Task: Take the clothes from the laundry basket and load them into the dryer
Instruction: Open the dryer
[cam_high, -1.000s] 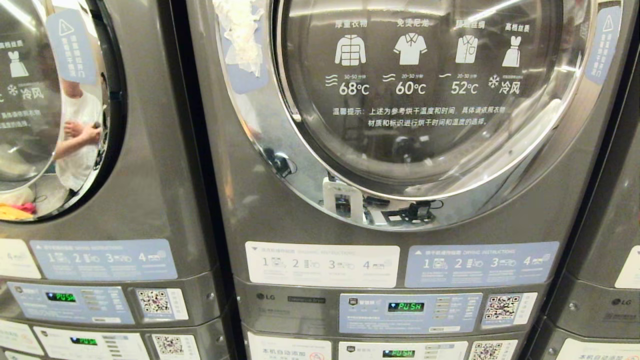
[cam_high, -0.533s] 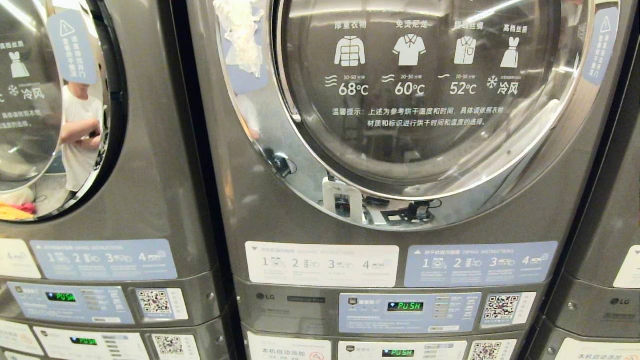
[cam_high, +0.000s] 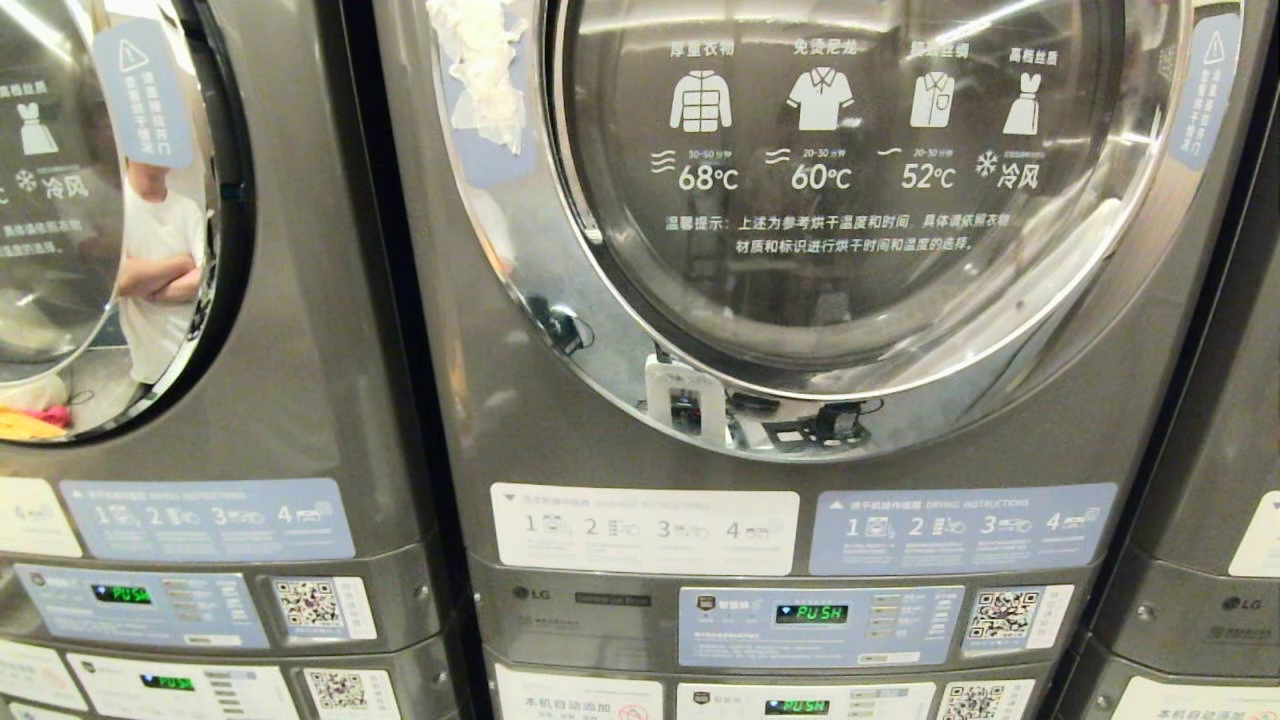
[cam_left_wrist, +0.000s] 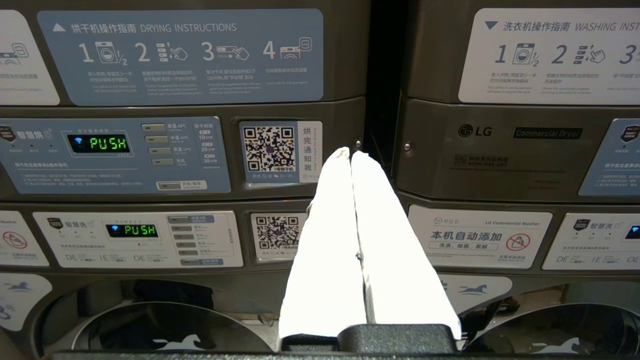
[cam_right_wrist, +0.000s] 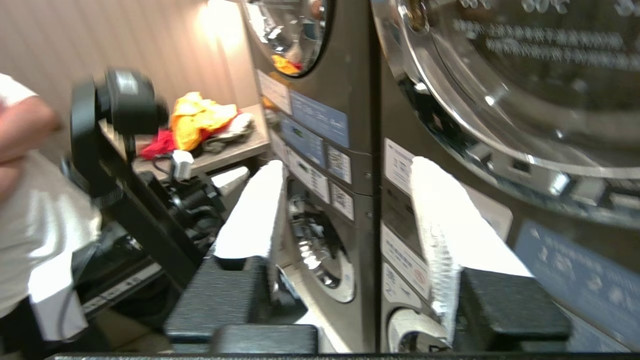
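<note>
The dryer (cam_high: 480, 400) fills the head view, its round glass door (cam_high: 850, 290) closed inside a chrome ring. Neither gripper shows in that view. My left gripper (cam_left_wrist: 347, 152) is shut with nothing in it and points at the control panels (cam_left_wrist: 115, 155) between two machines. My right gripper (cam_right_wrist: 347, 165) is open and empty, hanging beside the dryer's door (cam_right_wrist: 500, 75). A pile of yellow and red clothes (cam_right_wrist: 200, 120) lies on a wooden surface (cam_right_wrist: 235, 150) to the left of the machines. The laundry basket is out of view.
A second machine (cam_high: 300, 350) stands to the left and a third (cam_high: 1220, 450) to the right. A person in a white shirt (cam_right_wrist: 40, 220) stands close on the left, beside a black stand (cam_right_wrist: 115, 125). Washer doors (cam_left_wrist: 165, 325) sit below the panels.
The machines in the head view have not moved. Only the person's reflection in the left door has shifted, the arms now folded lower.
</note>
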